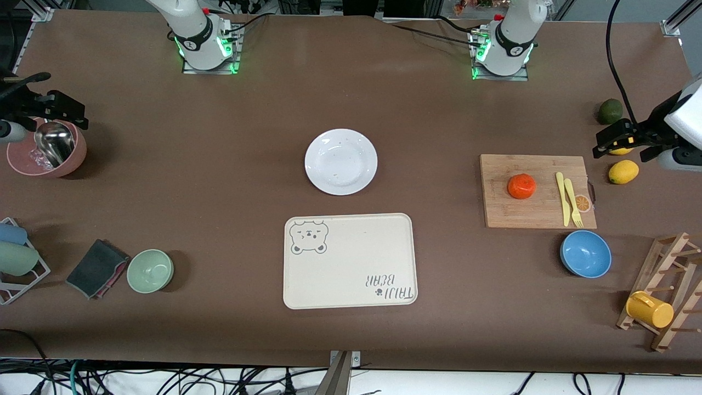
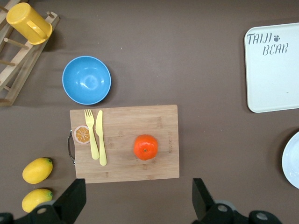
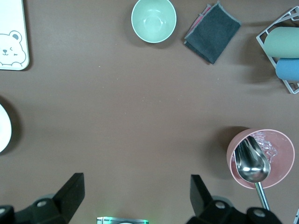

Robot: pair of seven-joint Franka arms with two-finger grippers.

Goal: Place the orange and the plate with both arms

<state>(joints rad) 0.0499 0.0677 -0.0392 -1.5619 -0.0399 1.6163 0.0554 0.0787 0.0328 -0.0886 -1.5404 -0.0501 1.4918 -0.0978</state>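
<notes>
Hovering high over the worktop (image 1: pixel 164 164), both arms appear to be at the very start of the task: neither the orange (image 1: pixel 521 186) nor the plate (image 1: pixel 341 161) is touched.

The left end effector (image 2: pixel 138 200) hangs over the bare worktop at the left arm's end, just beside the wooden cutting board (image 1: pixel 510 219), its fingers (image 2: pixel 201 198) spread wide and holding nothing. In the left wrist view the orange lies on the board almost straight ahead of the gap between those fingers, with a yellow fork (image 2: pixel 91 135) and a yellow knife (image 2: pixel 101 137) lying side by side farther along the same board. Two lemons (image 1: pixel 623 171) rest on the worktop close to this end effector, and a blue bowl (image 1: pixel 585 253) stands right by the board's edge.

The right end effector (image 3: pixel 135 198) hangs over the worktop at the right arm's end, beside a pink bowl (image 1: pixel 46 156) with a metal spoon (image 3: pixel 252 163) in it, fingers likewise spread wide and empty. The plate sits mid-worktop, well apart from this end effector, and only its edge shows in the right wrist view. A cream bear tray (image 1: pixel 349 261) lies just beside the plate.

My judgement is that the reach comes next: the left end effector would need to travel over the board, descend around the orange and close gently, since the round fruit may roll. The right would need to cross to the plate and take its shallow rim, which looks a thin, slippery hold.
</notes>
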